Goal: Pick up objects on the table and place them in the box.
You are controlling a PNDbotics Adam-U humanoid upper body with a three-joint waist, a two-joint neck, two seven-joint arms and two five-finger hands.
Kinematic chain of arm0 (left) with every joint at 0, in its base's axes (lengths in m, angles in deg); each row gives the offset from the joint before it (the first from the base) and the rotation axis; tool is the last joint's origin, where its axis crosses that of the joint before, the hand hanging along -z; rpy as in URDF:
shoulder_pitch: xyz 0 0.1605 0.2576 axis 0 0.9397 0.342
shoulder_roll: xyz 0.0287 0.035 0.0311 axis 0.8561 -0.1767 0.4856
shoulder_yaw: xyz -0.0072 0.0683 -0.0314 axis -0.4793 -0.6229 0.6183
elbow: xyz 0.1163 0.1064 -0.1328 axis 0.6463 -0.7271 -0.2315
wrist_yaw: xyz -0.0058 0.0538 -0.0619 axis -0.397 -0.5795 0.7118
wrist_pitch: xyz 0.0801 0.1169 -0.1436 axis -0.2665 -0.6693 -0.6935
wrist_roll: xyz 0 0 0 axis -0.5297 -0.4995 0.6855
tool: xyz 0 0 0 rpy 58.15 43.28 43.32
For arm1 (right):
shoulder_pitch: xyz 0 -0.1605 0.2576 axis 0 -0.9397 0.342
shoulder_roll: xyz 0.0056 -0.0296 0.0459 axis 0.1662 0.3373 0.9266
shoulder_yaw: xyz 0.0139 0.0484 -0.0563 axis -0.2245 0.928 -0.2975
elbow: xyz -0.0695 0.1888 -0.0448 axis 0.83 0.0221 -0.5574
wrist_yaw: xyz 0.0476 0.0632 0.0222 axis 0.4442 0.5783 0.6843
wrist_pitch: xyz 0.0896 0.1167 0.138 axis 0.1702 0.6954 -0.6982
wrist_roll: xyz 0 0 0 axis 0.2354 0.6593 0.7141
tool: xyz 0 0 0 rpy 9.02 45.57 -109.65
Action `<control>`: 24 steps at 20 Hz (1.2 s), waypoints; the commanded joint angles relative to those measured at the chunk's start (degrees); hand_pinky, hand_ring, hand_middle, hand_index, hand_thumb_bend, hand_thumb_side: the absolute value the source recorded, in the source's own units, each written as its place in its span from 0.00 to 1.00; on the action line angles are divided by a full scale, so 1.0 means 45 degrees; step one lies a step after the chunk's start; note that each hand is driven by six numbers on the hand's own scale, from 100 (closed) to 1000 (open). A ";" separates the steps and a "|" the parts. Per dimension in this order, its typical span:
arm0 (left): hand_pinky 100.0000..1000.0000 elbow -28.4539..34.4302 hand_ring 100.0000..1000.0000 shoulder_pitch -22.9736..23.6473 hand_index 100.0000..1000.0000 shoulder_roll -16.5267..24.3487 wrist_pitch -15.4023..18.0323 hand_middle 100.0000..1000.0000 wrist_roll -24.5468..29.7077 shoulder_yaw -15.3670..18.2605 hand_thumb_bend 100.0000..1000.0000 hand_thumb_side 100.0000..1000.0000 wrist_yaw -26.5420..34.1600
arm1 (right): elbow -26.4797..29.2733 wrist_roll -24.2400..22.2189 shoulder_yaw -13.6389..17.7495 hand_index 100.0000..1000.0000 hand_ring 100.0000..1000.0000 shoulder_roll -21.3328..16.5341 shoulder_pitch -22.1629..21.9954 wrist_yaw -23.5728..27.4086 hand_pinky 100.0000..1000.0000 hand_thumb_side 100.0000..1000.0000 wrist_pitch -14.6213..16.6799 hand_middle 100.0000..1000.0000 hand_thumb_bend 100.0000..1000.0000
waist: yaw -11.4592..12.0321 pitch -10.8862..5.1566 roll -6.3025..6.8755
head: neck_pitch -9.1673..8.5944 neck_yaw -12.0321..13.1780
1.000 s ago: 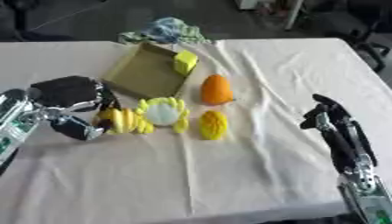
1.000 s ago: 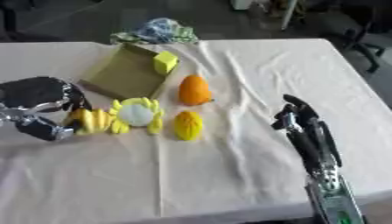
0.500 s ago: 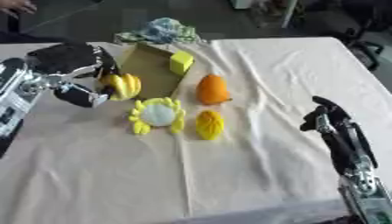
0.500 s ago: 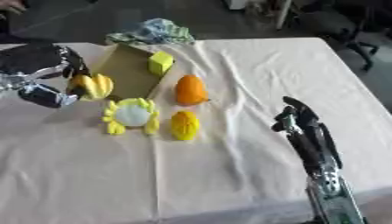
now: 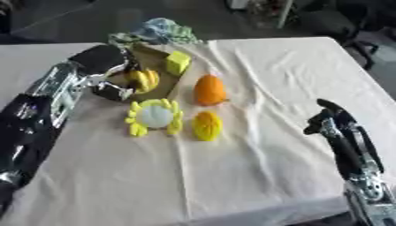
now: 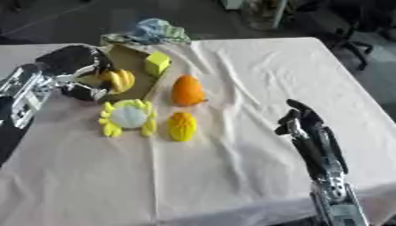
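Note:
My left hand [image 5: 104, 70] is shut on a yellow banana bunch [image 5: 144, 80] and holds it over the flat brown cardboard box [image 5: 154, 59] at the table's back left. A yellow-green block [image 5: 178, 62] lies in the box. On the cloth in front of the box lie a yellow and white flower-shaped toy [image 5: 154, 116], an orange fruit [image 5: 209, 89] and a small bumpy yellow fruit [image 5: 207, 125]. My right hand [image 5: 329, 121] hovers above the table's right side with curled fingers, holding nothing.
A white wrinkled cloth [image 5: 263, 79] covers the table. A crumpled blue-green cloth [image 5: 162, 32] lies behind the box at the far edge. The table's right and near edges drop off to a dark floor.
My left hand has carried the banana bunch from the cloth beside the flower toy up and right to over the box. The right hand has stayed in place.

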 commanded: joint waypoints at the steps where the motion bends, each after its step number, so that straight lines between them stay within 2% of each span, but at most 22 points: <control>1: 0.58 -0.0511 0.43 -0.0387 0.66 -0.0389 -0.0398 0.44 -0.0518 0.0538 0.00 0.12 -0.0554 | 0.0142 -0.0102 -0.0040 0.83 0.44 -0.0027 0.0181 0.0123 0.50 0.55 0.0027 0.45 0.00 | -0.0091 0.0081 -0.0201 | -0.0043 0.0104; 2: 0.58 -0.0696 0.44 -0.0402 0.66 -0.0540 -0.0536 0.44 -0.0630 0.0657 0.00 0.12 -0.0642 | 0.0139 -0.0115 -0.0050 0.83 0.44 -0.0018 0.0191 0.0132 0.50 0.55 0.0027 0.45 0.00 | -0.0126 0.0093 -0.0213 | -0.0043 0.0120; 5: 0.60 -0.1023 0.48 -0.0431 0.79 -0.0808 -0.0835 0.52 -0.1055 0.0926 0.00 0.13 -0.0618 | 0.0148 -0.0127 -0.0048 0.83 0.44 0.0024 0.0227 0.0156 0.50 0.56 0.0029 0.45 0.00 | -0.0223 0.0160 -0.0229 | -0.0043 0.0157; 6: 0.61 -0.1041 0.49 -0.0428 0.82 -0.0823 -0.0887 0.55 -0.1234 0.0944 0.00 0.25 -0.0563 | 0.0149 -0.0122 -0.0041 0.83 0.44 0.0030 0.0224 0.0160 0.50 0.56 0.0026 0.45 0.00 | -0.0236 0.0174 -0.0223 | -0.0043 0.0154; 8: 0.63 -0.1010 0.52 -0.0423 0.85 -0.0804 -0.0959 0.60 -0.1559 0.0935 0.00 0.33 -0.0393 | 0.0156 -0.0116 -0.0032 0.83 0.44 0.0032 0.0217 0.0165 0.50 0.56 0.0022 0.45 0.00 | -0.0242 0.0203 -0.0204 | -0.0043 0.0139; 9: 0.68 -0.0987 0.58 -0.0417 0.88 -0.0787 -0.0981 0.69 -0.1679 0.0920 0.00 0.46 -0.0254 | 0.0163 -0.0114 -0.0028 0.83 0.44 0.0037 0.0220 0.0166 0.50 0.56 0.0021 0.45 0.00 | -0.0237 0.0216 -0.0194 | -0.0043 0.0129; 10: 0.68 -0.0946 0.59 -0.0413 0.88 -0.0764 -0.1001 0.70 -0.1780 0.0898 0.01 0.47 -0.0097 | 0.0172 -0.0114 -0.0025 0.83 0.44 0.0044 0.0226 0.0167 0.50 0.56 0.0021 0.45 0.00 | -0.0232 0.0224 -0.0189 | -0.0043 0.0111; 11: 0.72 -0.0860 0.63 -0.0418 0.90 -0.0732 -0.1044 0.74 -0.1922 0.0897 0.05 0.57 0.0083 | 0.0180 -0.0114 -0.0020 0.83 0.44 0.0049 0.0230 0.0168 0.50 0.56 0.0021 0.45 0.00 | -0.0226 0.0228 -0.0190 | -0.0043 0.0080; 12: 0.72 -0.0763 0.64 -0.0417 0.90 -0.0693 -0.1110 0.74 -0.2085 0.0892 0.06 0.58 0.0272 | 0.0184 -0.0112 -0.0015 0.83 0.44 0.0050 0.0231 0.0168 0.50 0.56 0.0021 0.45 0.00 | -0.0221 0.0230 -0.0191 | -0.0043 0.0059; 15: 0.77 -0.0419 0.70 -0.0462 0.92 -0.0468 -0.1306 0.80 -0.2499 0.0838 0.15 0.73 0.0754 | 0.0174 -0.0091 0.0012 0.83 0.44 0.0026 0.0204 0.0160 0.50 0.56 0.0014 0.45 0.00 | -0.0186 0.0230 -0.0188 | -0.0043 0.0027; 18: 0.78 0.0057 0.70 -0.0473 0.92 -0.0122 -0.1309 0.81 -0.2430 0.0723 0.13 0.70 0.1261 | 0.0181 -0.0063 0.0046 0.83 0.44 0.0016 0.0210 0.0150 0.50 0.56 0.0020 0.45 0.00 | -0.0115 0.0240 -0.0172 | -0.0043 -0.0031; 20: 0.77 0.0737 0.69 -0.0399 0.90 0.0237 -0.1174 0.78 -0.2353 0.0506 0.05 0.55 0.1844 | 0.0189 -0.0044 0.0074 0.83 0.44 0.0005 0.0219 0.0136 0.51 0.56 0.0022 0.45 0.00 | -0.0039 0.0255 -0.0158 | -0.0043 -0.0119; 24: 0.76 0.2629 0.68 -0.0065 0.88 0.1268 -0.0716 0.74 -0.1576 -0.0293 0.02 0.43 0.3290 | 0.0196 0.0023 0.0153 0.83 0.44 -0.0032 0.0240 0.0092 0.50 0.56 0.0024 0.45 0.00 | 0.0113 0.0277 -0.0135 | -0.0043 -0.0307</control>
